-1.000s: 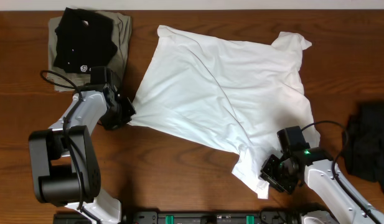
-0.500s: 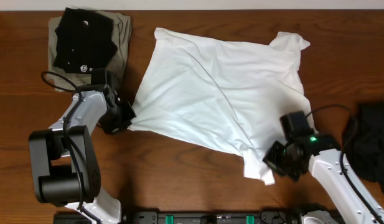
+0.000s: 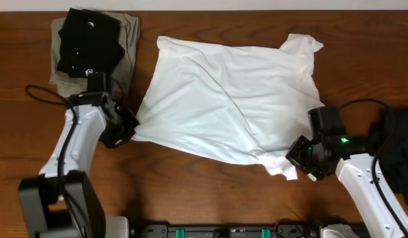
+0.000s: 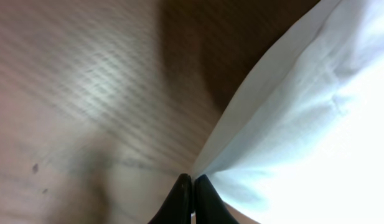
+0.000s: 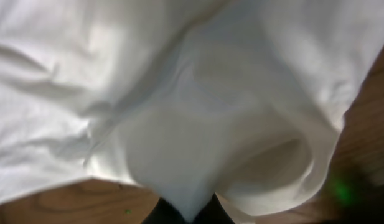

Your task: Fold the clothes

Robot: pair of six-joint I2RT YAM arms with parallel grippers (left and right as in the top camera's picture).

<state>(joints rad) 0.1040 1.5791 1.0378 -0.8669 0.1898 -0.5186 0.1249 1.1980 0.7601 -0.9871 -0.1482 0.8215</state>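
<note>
T-shirt [image 3: 223, 106], white, wrinkled, spread mid-desk [image 3: 190, 192], reaching toward far edge. Left jaws closed on its left edge. Right jaws closed on its near-right corner, cloth bunched there. Black shirt [image 3: 88, 39] atop khaki garment [image 3: 129, 46], far-left corner.

The white T-shirt [image 3: 223, 106] is soft, matt cloth, creased. The table [image 3: 190, 182] is brown wood, grained, with a dull sheen. At its far left corner lie a matt black shirt [image 3: 84, 39] and an olive cloth garment [image 3: 129, 39].
</note>
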